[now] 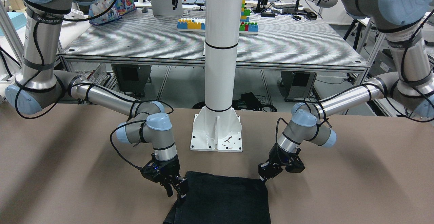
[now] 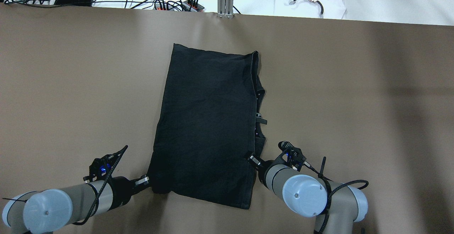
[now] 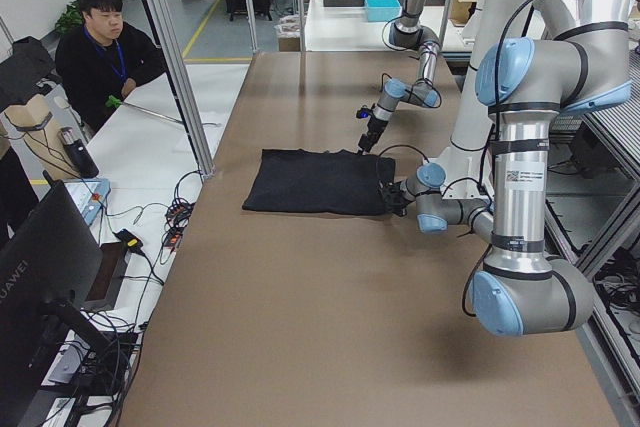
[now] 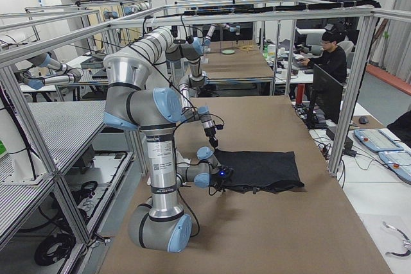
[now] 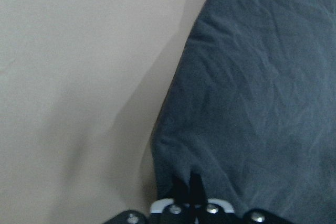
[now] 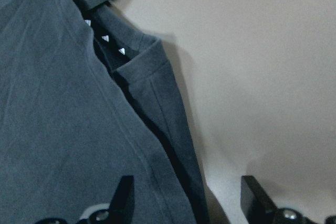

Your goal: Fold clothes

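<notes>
Left gripper [image 5: 189,182] pinched on the black garment [image 2: 205,120], right gripper [image 6: 188,184] wide open at its edge

The garment lies flat on the brown table [image 2: 71,85], mid-table in front of the robot. The left gripper is clamped tight on the near corner, with fabric puckered at its closed tips. The right gripper holds nothing. One of its fingers [image 6: 125,192] sits over the cloth and the other over bare table, straddling the layered side edge near the little white print [image 6: 105,38]. Can't tell if it actually touches.
</notes>
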Robot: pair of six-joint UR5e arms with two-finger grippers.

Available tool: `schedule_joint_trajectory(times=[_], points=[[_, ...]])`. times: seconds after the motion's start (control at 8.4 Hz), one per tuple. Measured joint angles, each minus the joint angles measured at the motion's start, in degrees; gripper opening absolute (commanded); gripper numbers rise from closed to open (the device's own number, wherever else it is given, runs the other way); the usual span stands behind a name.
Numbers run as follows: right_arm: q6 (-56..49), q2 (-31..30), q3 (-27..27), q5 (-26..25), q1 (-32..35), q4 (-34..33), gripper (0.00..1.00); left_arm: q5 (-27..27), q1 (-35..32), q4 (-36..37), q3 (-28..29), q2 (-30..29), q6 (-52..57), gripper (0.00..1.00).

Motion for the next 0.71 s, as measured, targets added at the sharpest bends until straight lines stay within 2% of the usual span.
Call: schedule_joint_trajectory(times=[0.24,0.36,0.6,0.71], points=[[0.1,1.1,-0.4,-1.0,-1.2,-0.8,0.69,0.0,0.0,0.0,0.0,0.3,0.0,0.00],[0.1,2.1,-1.3,-1.4,-1.4,-1.4,0.59,0.0,0.0,0.0,0.0,0.3,0.0,0.00],[0.1,3.7,-2.7,-1.6,-1.6,-2.0,0.21,0.0,0.0,0.0,0.0,0.3,0.1,0.00],[0.1,4.1,-2.9,-1.7,-1.6,-2.1,0.08,0.0,0.0,0.0,0.1,0.3,0.1,0.00]])
